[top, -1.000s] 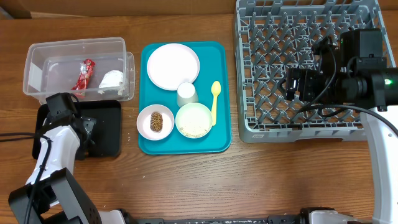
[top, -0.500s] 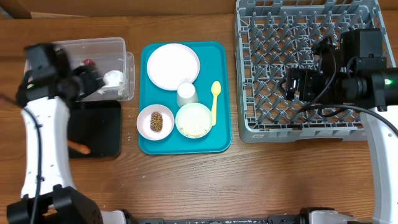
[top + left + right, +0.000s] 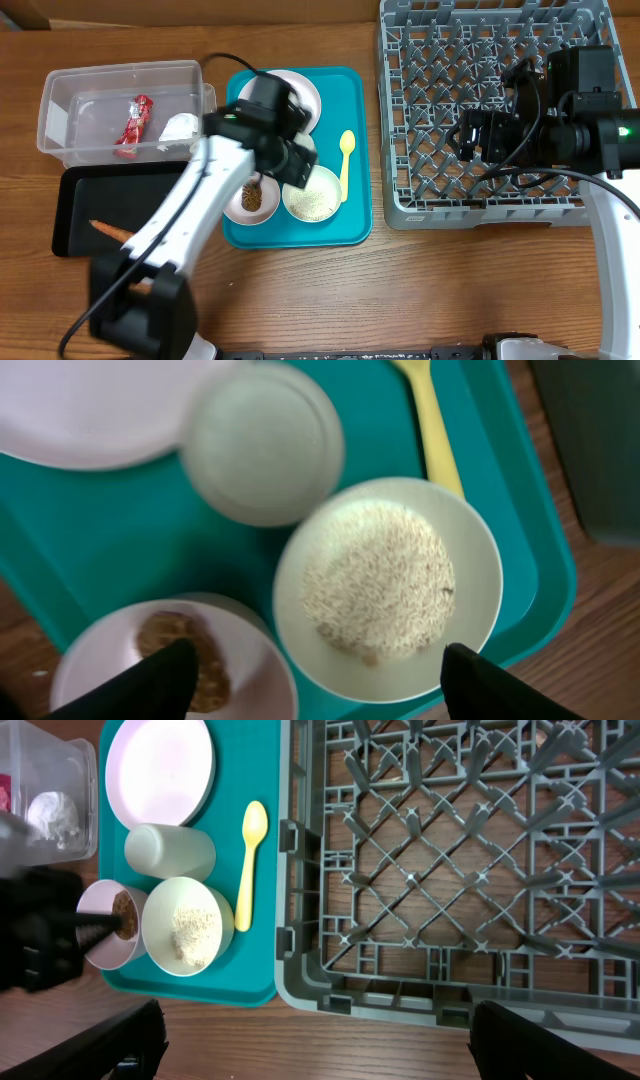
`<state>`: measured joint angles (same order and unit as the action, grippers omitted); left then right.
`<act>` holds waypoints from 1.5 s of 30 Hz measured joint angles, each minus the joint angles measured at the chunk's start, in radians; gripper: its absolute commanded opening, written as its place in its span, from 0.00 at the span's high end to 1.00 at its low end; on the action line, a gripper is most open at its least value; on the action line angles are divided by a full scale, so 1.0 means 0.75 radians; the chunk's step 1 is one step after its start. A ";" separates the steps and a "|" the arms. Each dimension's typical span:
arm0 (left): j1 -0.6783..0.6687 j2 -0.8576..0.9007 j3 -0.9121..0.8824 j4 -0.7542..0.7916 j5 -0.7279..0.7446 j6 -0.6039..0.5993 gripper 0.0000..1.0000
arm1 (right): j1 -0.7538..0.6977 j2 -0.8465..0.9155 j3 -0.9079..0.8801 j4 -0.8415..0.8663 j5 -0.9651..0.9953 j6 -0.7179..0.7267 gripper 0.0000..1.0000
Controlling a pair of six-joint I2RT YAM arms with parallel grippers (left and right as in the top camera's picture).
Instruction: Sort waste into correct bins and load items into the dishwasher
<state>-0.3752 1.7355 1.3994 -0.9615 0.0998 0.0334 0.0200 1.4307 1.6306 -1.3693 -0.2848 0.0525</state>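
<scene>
Rice bowl lies just ahead of and between the left fingers, spread wide; the right fingers, also wide, hang well apart over the rack by the right edge of the tabletop.

**Three views around the teal tray**

Overhead: fixed, high, straight down on the whole table, tray mid-frame. Left wrist: straight down, very close above the tray's corner with the rice bowl. Right wrist: down from higher, right of the tray, over the dish rack. Shared by all three: rice bowl, yellow spoon.
</scene>
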 measured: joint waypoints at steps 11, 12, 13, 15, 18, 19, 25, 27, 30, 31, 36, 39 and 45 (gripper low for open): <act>-0.058 0.132 0.003 0.028 -0.039 0.035 0.23 | 0.000 0.000 0.000 0.011 0.000 0.000 0.00; -0.058 0.132 0.005 0.020 -0.039 0.035 0.23 | 0.000 0.000 0.000 0.011 0.000 0.000 0.00; -0.058 0.132 0.012 0.002 -0.039 0.035 0.23 | 0.000 0.000 0.000 0.010 0.001 0.000 0.00; -0.058 0.132 0.024 -0.016 -0.039 0.035 0.23 | 0.001 0.000 0.000 0.007 -0.001 0.001 0.00; -0.057 0.132 0.036 -0.028 -0.039 0.035 0.24 | 0.000 0.000 0.000 0.005 0.000 0.001 0.00; -0.057 0.133 0.038 -0.034 -0.039 0.034 0.24 | 0.000 0.000 0.000 0.005 0.001 0.001 0.00; -0.056 0.132 0.040 -0.174 -0.039 -0.002 0.31 | 0.000 0.000 0.000 0.004 0.000 0.000 0.00; -0.056 0.133 0.040 -0.199 -0.039 -0.023 0.33 | 0.000 0.000 0.000 0.004 0.001 0.000 0.00; -0.052 0.132 0.040 -0.178 -0.039 -0.080 0.32 | 0.000 0.000 0.000 0.007 0.000 0.000 0.00; -0.048 0.132 0.040 -0.152 -0.039 -0.095 0.32 | 0.000 0.000 0.000 0.009 0.001 0.001 0.00; -0.032 0.132 0.051 -0.008 -0.032 -0.179 0.30 | 0.000 0.000 0.000 0.020 -0.001 0.001 0.00; -0.027 0.133 0.106 -0.017 -0.028 -0.215 0.28 | 0.001 0.002 0.000 0.063 -0.031 0.000 0.00; 0.057 0.133 0.391 -0.218 -0.012 -0.293 0.24 | 0.095 0.077 0.001 0.301 -0.091 0.076 0.00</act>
<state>-0.3325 1.8351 1.6928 -1.1248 0.0910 -0.1864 0.0910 1.4883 1.6314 -1.1439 -0.3527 0.1097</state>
